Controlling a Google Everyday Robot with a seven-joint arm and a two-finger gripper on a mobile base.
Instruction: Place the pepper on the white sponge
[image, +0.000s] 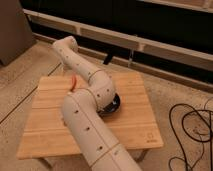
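The pepper (74, 82) is a small red-orange chili showing just left of my arm, on the far left part of the wooden table (45, 125). My white arm (90, 115) rises from the bottom of the view, bends over the table and reaches back to the far left. My gripper is hidden behind the arm's own links, somewhere near the pepper. The white sponge is hidden behind the arm. I cannot tell whether the pepper is held or lying on the table.
A black bowl (114, 104) sits mid-table, partly covered by the arm. Black cables (192, 132) lie on the floor to the right. A dark wall with a pale ledge (150, 42) runs behind the table.
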